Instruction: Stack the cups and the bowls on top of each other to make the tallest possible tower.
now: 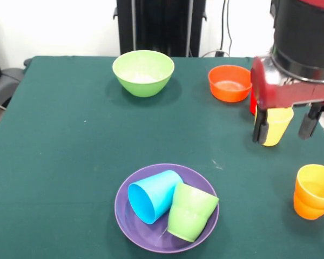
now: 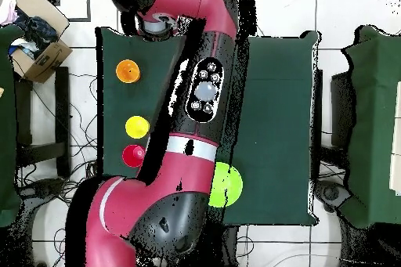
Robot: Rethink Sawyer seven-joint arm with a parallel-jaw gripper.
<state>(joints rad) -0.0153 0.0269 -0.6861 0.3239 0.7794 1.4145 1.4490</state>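
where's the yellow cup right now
In the front view the yellow cup is at the right, behind the gripper's fingers, nearer the camera than the orange bowl.

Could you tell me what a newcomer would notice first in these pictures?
Probably the purple bowl at the table's near edge, with a blue cup and a green cup lying tipped in it. Next, the red arm's gripper at the right, raised in front of a yellow cup, and the light green bowl at the far side.

Front camera faces robot — overhead looks straight down.
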